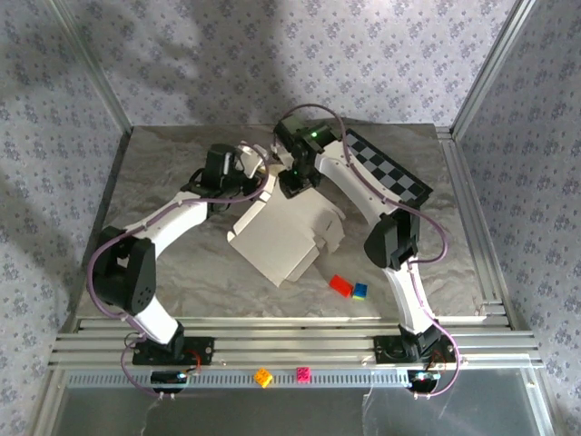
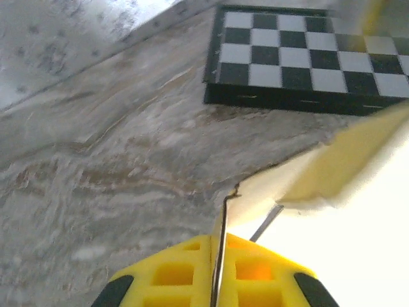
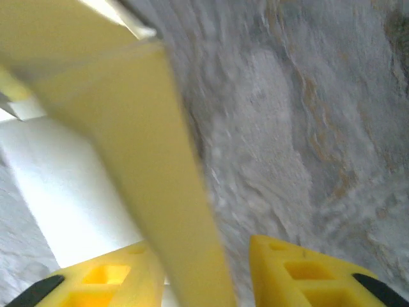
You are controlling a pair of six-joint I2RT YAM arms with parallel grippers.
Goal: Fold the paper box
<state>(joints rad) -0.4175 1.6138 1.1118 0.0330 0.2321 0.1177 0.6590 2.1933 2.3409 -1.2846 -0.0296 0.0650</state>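
The paper box (image 1: 286,236) is held partly folded in the middle of the table, its far end lifted well off it, white inner face up, with its far flaps raised. My left gripper (image 1: 259,168) is at the box's far left corner. In the left wrist view it (image 2: 217,249) is shut on a thin edge of the box (image 2: 345,166). My right gripper (image 1: 292,182) hangs over the box's far edge. In the right wrist view its jaws (image 3: 208,262) stand open around a raised yellow flap (image 3: 128,115). The flap lies against the left finger, and a gap separates it from the right finger (image 3: 300,272).
A black-and-white checkerboard mat (image 1: 390,168) lies at the back right, close beyond the box (image 2: 307,57). A red brick (image 1: 340,285) and a blue brick (image 1: 360,291) sit just in front of the box. An orange brick (image 1: 263,377) and a pink brick (image 1: 303,373) rest on the front rail.
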